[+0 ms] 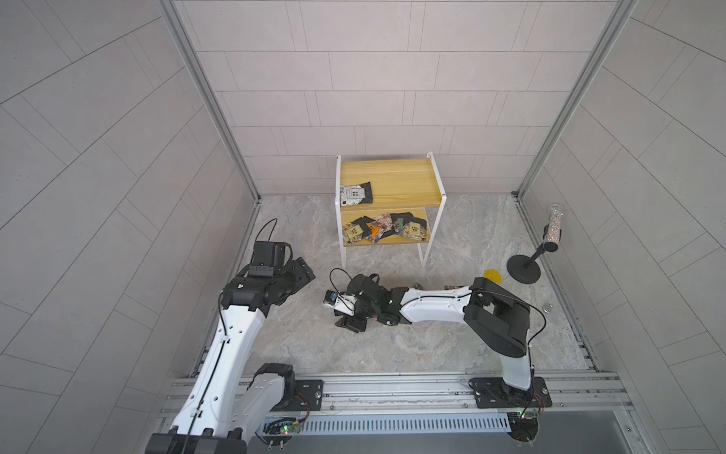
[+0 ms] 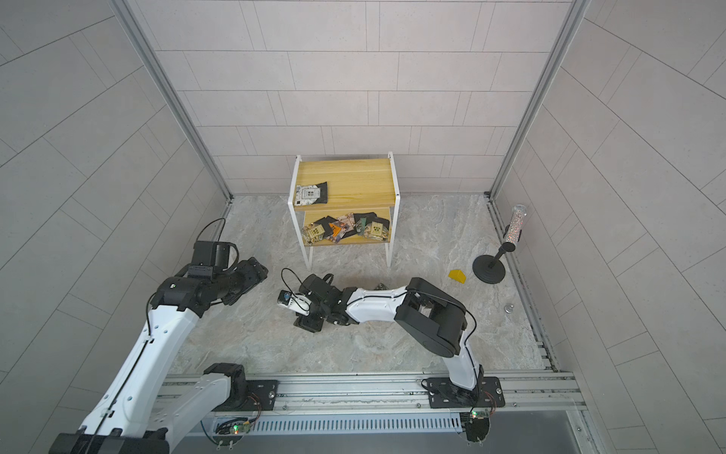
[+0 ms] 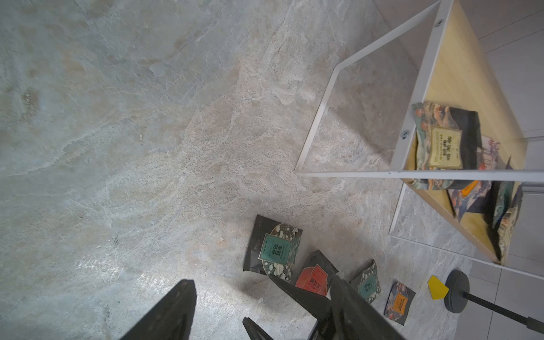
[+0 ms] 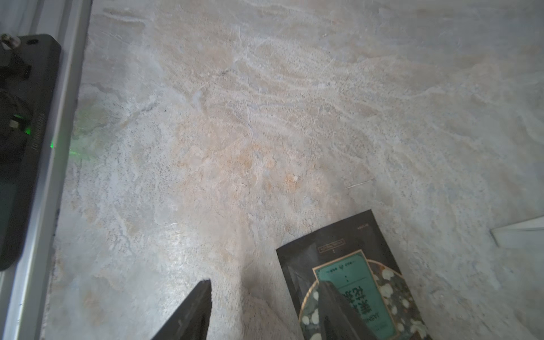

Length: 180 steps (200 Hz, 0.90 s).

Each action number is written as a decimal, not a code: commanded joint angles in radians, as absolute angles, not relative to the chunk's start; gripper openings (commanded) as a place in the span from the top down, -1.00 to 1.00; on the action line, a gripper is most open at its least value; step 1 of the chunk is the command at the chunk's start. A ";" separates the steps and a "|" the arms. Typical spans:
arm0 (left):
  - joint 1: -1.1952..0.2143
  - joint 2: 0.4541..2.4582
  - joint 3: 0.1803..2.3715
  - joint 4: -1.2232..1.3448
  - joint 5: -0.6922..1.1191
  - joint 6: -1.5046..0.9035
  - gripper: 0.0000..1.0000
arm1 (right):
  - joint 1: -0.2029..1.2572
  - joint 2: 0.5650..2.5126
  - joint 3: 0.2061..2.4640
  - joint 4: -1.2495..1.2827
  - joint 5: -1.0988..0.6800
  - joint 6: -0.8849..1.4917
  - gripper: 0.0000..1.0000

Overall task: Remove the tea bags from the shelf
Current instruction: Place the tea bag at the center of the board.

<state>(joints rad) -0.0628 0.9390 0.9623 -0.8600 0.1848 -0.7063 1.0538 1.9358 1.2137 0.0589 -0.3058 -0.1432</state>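
My right end effector (image 4: 265, 284) is apart, one finger (image 4: 335, 312) over a teal bag (image 4: 347, 265); shelf (image 1: 400, 177) at twelve o'clock. Lifting may drag the bag.

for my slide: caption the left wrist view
Four tea bags lie on the floor near the shelf; more sit on its lower board.

Low in the left wrist view, the teal-labelled tea bag (image 3: 272, 248) shows Chinese characters beside "JASMINE TEA", and the red-labelled tea bag (image 3: 312, 279) just right of it bears large Chinese characters.
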 commanded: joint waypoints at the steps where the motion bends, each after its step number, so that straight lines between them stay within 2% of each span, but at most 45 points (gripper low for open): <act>1: -0.057 0.942 0.998 -0.864 0.187 -0.663 -0.60 | 1.055 1.817 1.209 0.022 -0.278 -0.148 -0.23; 48: -0.067 0.962 1.045 -0.851 0.255 -0.613 -0.61 | 1.036 1.640 1.165 -0.056 -0.254 -0.106 -0.23; 91: -0.096 1.012 1.143 -0.848 0.290 -0.583 -0.72 | 1.009 1.458 1.105 -0.157 -0.225 -0.081 -0.25; 114: -0.114 1.053 1.216 -0.850 0.299 -0.551 -0.80 | 0.976 1.367 1.076 -0.207 -0.218 -0.053 -0.35; 118: -0.114 1.060 1.228 -0.848 0.302 -0.547 -0.97 | 0.968 1.353 1.073 -0.217 -0.217 -0.047 -0.35; 121: -0.114 1.064 1.237 -0.845 0.308 -0.546 -1.00 | 0.963 1.343 1.070 -0.225 -0.218 -0.043 -0.36; 162: -0.120 1.135 1.370 -0.799 0.398 -0.497 -1.00 | 0.872 1.184 1.002 -0.270 -0.210 0.025 -0.54; 180: -0.138 1.168 1.439 -0.798 0.398 -0.460 -1.00 | 0.829 1.121 0.969 -0.282 -0.204 0.050 -0.54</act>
